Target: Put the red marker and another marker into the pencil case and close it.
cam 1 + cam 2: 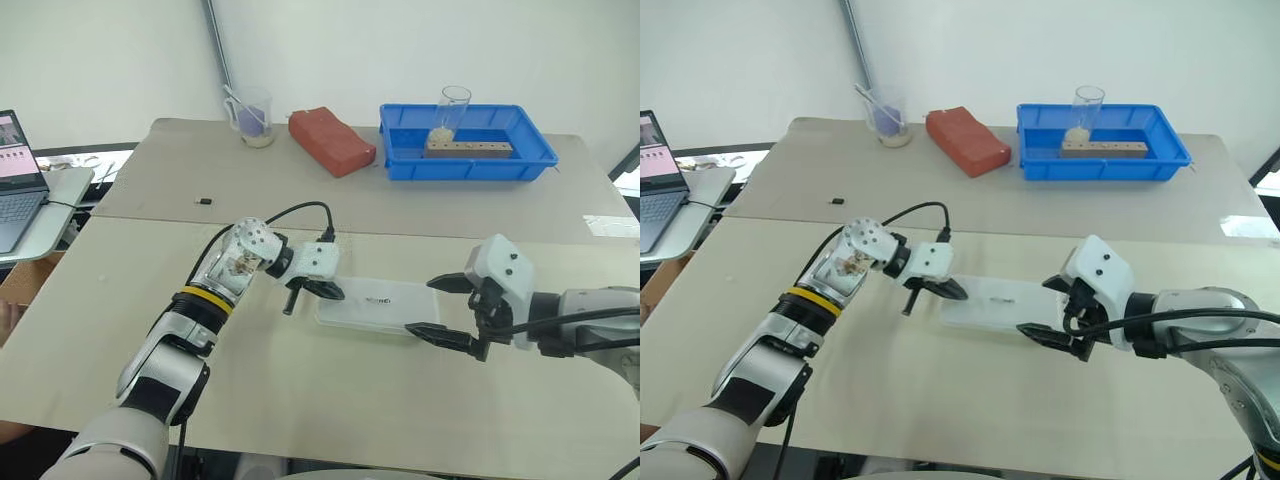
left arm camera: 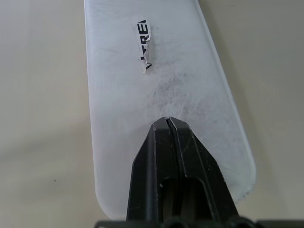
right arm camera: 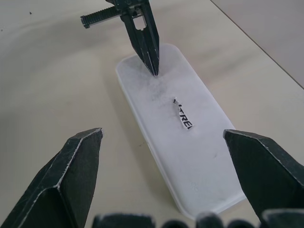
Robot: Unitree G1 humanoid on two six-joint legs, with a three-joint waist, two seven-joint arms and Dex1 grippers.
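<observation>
My right fingers (image 1: 438,308): spread wide, hovering over the near short end of the pencil case, one tip either side of it, holding nothing.
Pencil case (image 1: 385,305): lies flat on the desk (image 1: 300,390) between my two hands, lid down as far as I can tell; the printed lettering sits roughly midway between my two sets of tips.
How it should handle: thin frosted plastic, light and stiff, likely slick (it would skate on the desk if pushed from one side only). I judge the lid flexes under a hard poke, so press gently.
Where to take hold: across the narrow width at the end under my right fingers; press the lid near its edge.
My left fingers (image 3: 153,66): pressed together, empty, tips down on or just above the lid at the case's far end from my right hand.
Markers: I cannot see through the lid whether they are inside.
Beyond both hands: blue tray (image 1: 465,160), well apart.
</observation>
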